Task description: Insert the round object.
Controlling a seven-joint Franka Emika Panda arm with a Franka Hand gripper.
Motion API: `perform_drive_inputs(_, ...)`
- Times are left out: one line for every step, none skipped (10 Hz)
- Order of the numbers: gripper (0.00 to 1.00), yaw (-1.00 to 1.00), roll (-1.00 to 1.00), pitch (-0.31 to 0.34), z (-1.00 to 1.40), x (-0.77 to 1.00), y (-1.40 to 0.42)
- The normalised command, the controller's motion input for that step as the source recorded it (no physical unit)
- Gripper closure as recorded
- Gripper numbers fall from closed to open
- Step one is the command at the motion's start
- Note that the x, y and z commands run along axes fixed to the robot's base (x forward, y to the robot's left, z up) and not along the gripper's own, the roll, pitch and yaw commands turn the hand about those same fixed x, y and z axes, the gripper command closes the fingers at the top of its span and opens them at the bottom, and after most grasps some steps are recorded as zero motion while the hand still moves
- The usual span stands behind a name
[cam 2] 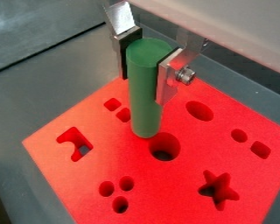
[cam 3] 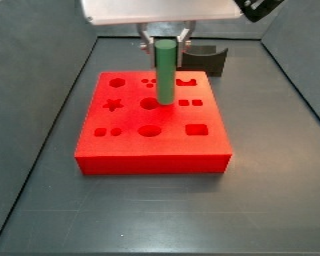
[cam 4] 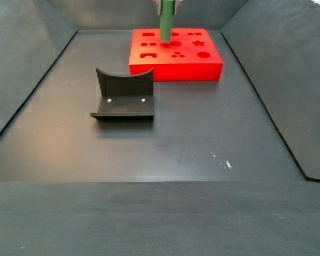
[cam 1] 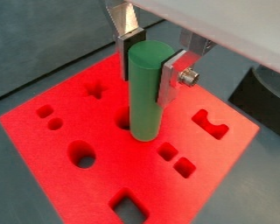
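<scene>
My gripper [cam 1: 149,66] is shut on the round object, a green peg [cam 1: 145,96], near its upper end and holds it upright over the red block [cam 1: 60,188]. It shows the same way in a wrist view [cam 2: 149,63]. The peg's lower end is at the block's top, right beside a round hole [cam 2: 164,150] near the block's middle; I cannot tell whether it touches. In a side view the gripper [cam 3: 166,38] holds the peg [cam 3: 164,72] above the block [cam 3: 149,148]. In a side view the peg [cam 4: 166,18] stands over the block [cam 4: 190,68] at the far end.
The block has other cut-outs: a star [cam 2: 217,187], an oval hole [cam 1: 83,157] and square holes [cam 1: 129,207]. The dark fixture [cam 4: 123,96] stands on the grey floor mid-way along; it also shows behind the block [cam 3: 207,58]. Dark walls enclose the floor.
</scene>
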Motion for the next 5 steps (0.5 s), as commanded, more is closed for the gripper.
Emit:
perform_drive_inputs(1.00,-0.20,0.07,-0.136,0.00,-0.59,0.00)
perform_drive_inputs(1.00,-0.22,0.03,-0.114,0.00,-0.51,0.06)
perform_drive_inputs(1.00,-0.15,0.00,-0.104,-0.03,-0.32,0.11)
perform_drive_inputs(1.00,-0.03,-0.05,-0.067,-0.03,-0.08,0.00)
perform_drive_inputs(1.00,-0.10,-0.11,-0.036,-0.18,0.17,-0.07)
